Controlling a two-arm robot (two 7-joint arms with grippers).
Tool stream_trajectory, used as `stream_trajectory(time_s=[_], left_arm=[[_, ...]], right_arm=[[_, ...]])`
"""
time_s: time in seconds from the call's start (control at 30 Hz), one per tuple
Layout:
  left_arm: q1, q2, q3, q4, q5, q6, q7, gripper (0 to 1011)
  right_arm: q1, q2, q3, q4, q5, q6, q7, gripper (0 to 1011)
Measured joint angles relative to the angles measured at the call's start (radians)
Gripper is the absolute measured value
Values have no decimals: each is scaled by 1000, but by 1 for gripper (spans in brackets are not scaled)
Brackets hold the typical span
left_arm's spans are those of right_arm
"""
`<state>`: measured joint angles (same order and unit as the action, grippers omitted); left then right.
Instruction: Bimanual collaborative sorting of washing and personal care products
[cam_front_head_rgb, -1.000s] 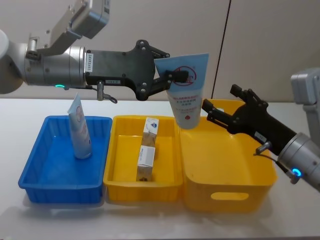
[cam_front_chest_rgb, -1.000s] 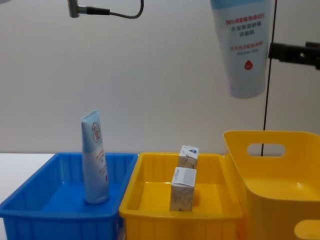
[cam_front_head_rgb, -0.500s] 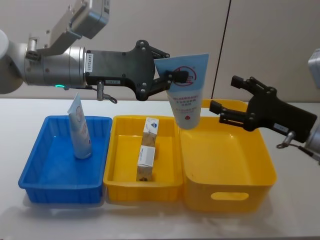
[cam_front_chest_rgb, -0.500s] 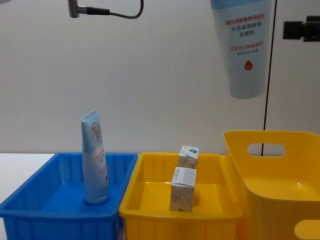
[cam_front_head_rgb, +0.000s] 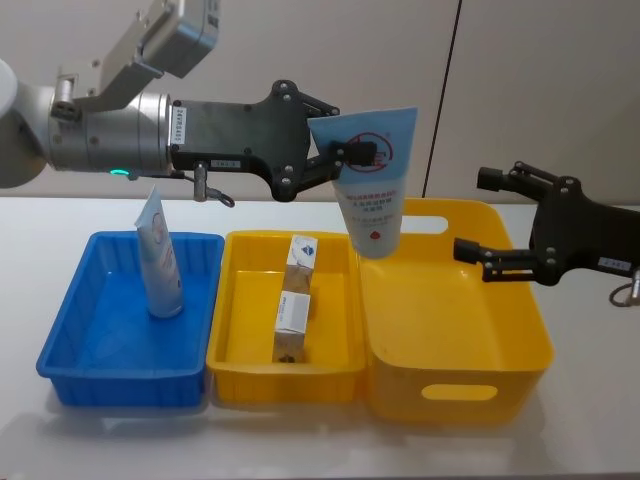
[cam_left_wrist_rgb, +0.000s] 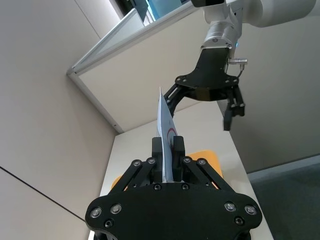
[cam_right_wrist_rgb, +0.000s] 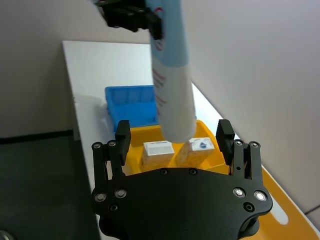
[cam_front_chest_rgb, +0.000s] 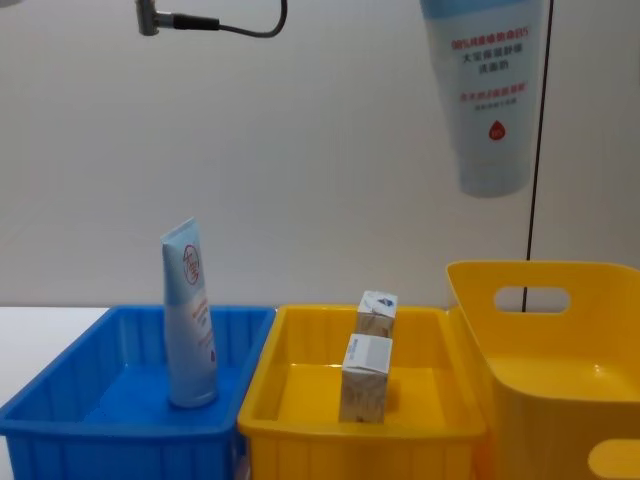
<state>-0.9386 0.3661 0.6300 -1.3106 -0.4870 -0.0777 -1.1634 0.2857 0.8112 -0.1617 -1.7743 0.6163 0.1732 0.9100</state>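
Partly sorted, by the look: one tall pale blue-white squeeze tube stands in the blue plastic bin, two small white-and-beige cartons sit in the shallow yellow plastic tray, the left gripper clamps a second tube aloft, unplaced, and the right gripper hangs spread and empty to its right.

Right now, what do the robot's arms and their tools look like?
The left arm is a silver-grey cylinder with a green light and a thin dangling cable. The left tool and right tool are matte black linkage frames with two slim fingers and small white labels.
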Motion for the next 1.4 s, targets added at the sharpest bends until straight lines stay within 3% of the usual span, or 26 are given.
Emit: stream_trajectory(time_s=[0.4,0.87,1.4], left_arm=[[0,0,0,0,0,0,0,107],[0,0,0,0,0,0,0,107],[0,0,0,0,0,0,0,107]], right_arm=[[12,-7,-29,3,24,-49,54,1002],[18,-72,-55,13,25,-110,0,1002],[82,-125,-117,67,-3,-147,-18,1002]])
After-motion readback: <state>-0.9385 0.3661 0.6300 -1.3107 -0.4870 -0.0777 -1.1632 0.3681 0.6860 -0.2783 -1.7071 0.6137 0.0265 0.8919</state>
